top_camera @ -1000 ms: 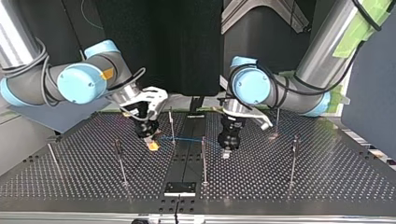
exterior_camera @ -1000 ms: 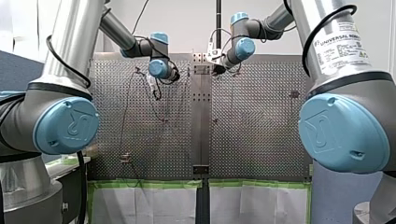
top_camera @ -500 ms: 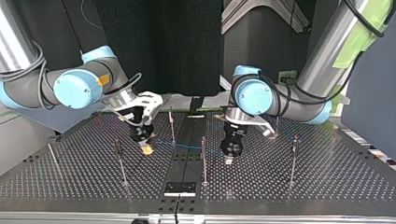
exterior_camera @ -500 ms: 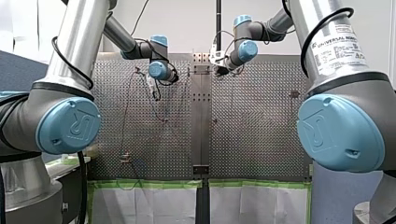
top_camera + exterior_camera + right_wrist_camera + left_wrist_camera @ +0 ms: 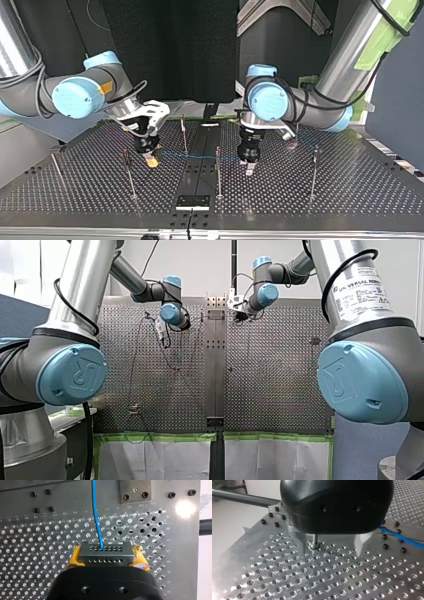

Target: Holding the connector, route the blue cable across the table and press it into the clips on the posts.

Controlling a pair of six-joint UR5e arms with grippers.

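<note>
My left claw (image 5: 332, 553) points down, its metal fingers (image 5: 303, 543) spread apart. My right claw (image 5: 107, 562), yellow-padded, clamps the connector (image 5: 105, 551).

White label (image 5: 361, 292) on my right arm (image 5: 330, 260): "UNIVERSAL ROBOTS"; finer print illegible. Joint cap (image 5: 362, 382) below the label: embossed UR mark.

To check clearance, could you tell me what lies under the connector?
The perforated table shows around the connector; the patch directly beneath it is covered, so contact cannot be judged.
</note>
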